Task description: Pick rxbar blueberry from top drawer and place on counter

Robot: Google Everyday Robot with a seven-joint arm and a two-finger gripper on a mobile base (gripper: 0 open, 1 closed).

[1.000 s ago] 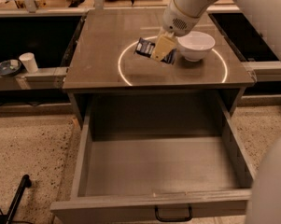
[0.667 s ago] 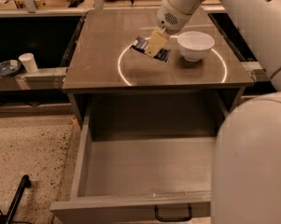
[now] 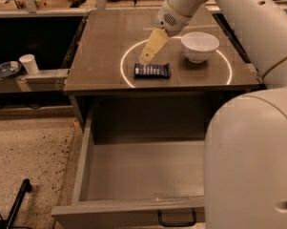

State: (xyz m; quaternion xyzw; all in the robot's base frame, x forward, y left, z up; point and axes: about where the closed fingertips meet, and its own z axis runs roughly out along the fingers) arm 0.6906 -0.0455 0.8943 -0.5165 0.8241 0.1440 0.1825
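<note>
The rxbar blueberry [image 3: 152, 70], a dark wrapper with white print, lies flat on the counter [image 3: 105, 42], on the front left of the white circle. My gripper [image 3: 147, 57] hangs above the bar's left end, tilted down to the left, open and holding nothing. The top drawer [image 3: 133, 175] is pulled fully out below the counter and its visible floor is bare. Its black handle [image 3: 176, 219] shows at the bottom edge.
A white bowl [image 3: 199, 46] stands inside the circle, right of the gripper. My arm's large white body [image 3: 248, 151] covers the drawer's right side. A paper cup [image 3: 28, 63] and a dish [image 3: 7, 69] sit on a low shelf at left. A black rod [image 3: 19, 199] lies on the floor.
The gripper moved the bar slightly left and let it go from above the counter. The bar now lies flat on the counter and the gripper hangs open above it.
</note>
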